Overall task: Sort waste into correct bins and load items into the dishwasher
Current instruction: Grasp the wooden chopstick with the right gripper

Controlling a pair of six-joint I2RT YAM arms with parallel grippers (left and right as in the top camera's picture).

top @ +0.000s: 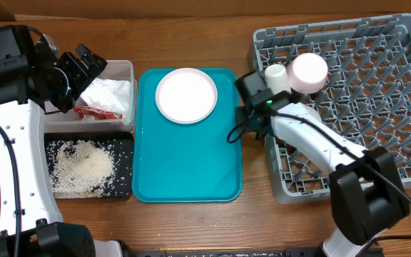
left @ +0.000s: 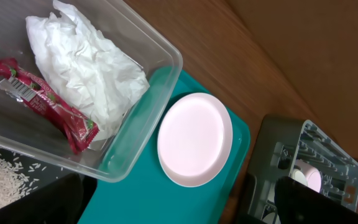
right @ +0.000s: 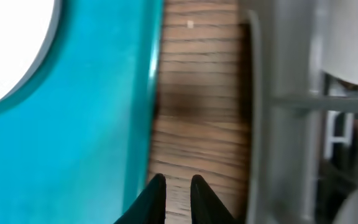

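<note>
The clear tub (top: pixel 128 66) (left: pixel 166 59) holds the crumpled white napkin (top: pixel 109 93) (left: pixel 86 68) and the red wrapper (top: pixel 98 113) (left: pixel 42 102). My left gripper (top: pixel 84 68) (left: pixel 179 211) hovers over the tub, open and empty. Rice grains (top: pixel 80 168) lie in the black tray (top: pixel 123 153). The pink plate (top: pixel 186 95) (left: pixel 194 140) rests on the teal tray (top: pixel 184 164). In the grey dish rack (top: pixel 377 86) an upturned pink bowl (top: pixel 310 71) sits beside a white cup (top: pixel 277 75). My right gripper (top: pixel 250 114) (right: pixel 178 186) hangs over the wood strip between teal tray and rack, tips nearly together, nothing between them. Chopsticks are out of view.
The teal tray's right edge (right: pixel 145 93) and the rack's left wall (right: pixel 260 93) flank a narrow strip of bare wooden table (right: pixel 197 124). The right arm's forearm (top: pixel 312 139) crosses the rack's front left part. A cable (top: pixel 232 132) loops over the teal tray's right rim.
</note>
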